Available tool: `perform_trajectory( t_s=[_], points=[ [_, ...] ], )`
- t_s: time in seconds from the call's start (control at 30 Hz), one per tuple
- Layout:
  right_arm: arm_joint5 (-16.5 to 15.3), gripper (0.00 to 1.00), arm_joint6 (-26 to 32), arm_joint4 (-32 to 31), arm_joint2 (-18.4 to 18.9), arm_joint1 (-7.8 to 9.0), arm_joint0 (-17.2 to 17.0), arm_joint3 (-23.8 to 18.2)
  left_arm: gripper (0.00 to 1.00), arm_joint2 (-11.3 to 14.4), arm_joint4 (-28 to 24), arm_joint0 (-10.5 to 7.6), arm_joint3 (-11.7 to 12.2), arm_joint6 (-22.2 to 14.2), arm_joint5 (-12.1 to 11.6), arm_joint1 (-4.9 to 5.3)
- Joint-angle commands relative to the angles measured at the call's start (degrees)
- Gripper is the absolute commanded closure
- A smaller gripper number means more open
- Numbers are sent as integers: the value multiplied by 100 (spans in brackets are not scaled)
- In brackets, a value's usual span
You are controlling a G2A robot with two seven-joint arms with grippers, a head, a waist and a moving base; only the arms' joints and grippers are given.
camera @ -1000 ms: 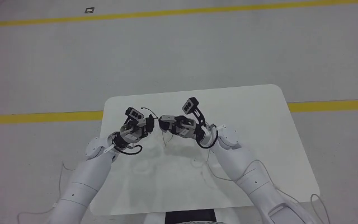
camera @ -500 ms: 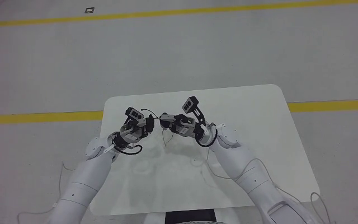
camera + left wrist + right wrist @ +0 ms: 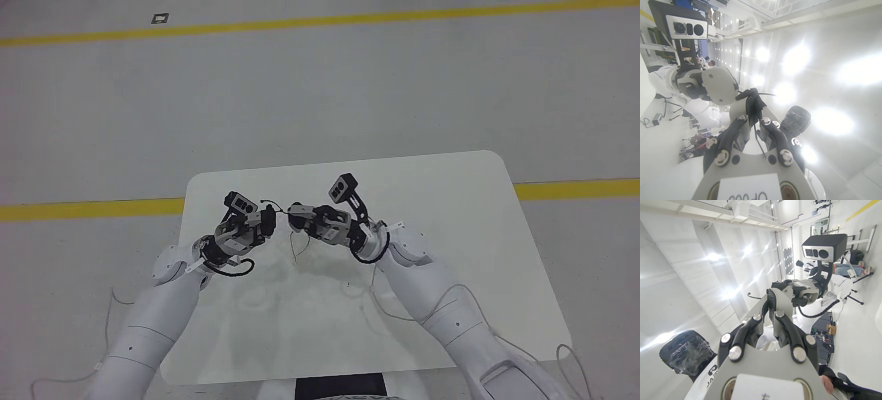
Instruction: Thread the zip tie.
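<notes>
Over the bench (image 3: pixel 450 200), near its far left corner, the left gripper (image 3: pixel 753 103) has its jaws pinching the black zip tie (image 3: pixel 766 93). The right gripper (image 3: pixel 770 299) meets it tip to tip, jaws pressed together. Since a second ago, the tie's free end has drawn closer to the left gripper, and the right gripper has edged slightly toward the right edge.

Left gripper (image 3: pixel 270 219) facing right gripper (image 3: pixel 292 212) above table (image 3: pixel 450 220), zip tie (image 3: pixel 263 199) between

Zip tie (image 3: pixel 767 94) head (too small) indistinct
</notes>
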Motion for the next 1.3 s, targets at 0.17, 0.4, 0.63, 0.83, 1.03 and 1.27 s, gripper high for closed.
perform_trajectory(
  t_s=[0.17, 0.4, 0.63, 0.83, 1.03, 1.27],
  points=[
    [38, 100, -52, -67, 24, 32, -45, -35, 100, 0, 0, 0, 0, 0, 0, 0],
    [95, 100, -112, -115, 45, 64, -92, -55, 100, 0, 0, 0, 0, 0, 0, 0],
    [147, 100, -147, -153, 37, 86, -100, -66, 100, 0, 0, 0, 0, 0, 0, 0],
    [174, 100, -167, -167, 25, 100, -90, -49, 100, 0, 0, 0, 0, 0, 0, 0],
    [223, 100, -201, -208, 16, 117, -84, -32, 100, 0, 0, 0, 0, 0, 0, 0],
    [278, 100, -249, -212, 13, 135, -90, 8, 100, 0, 0, 0, 0, 0, 0, 0]
  ],
)
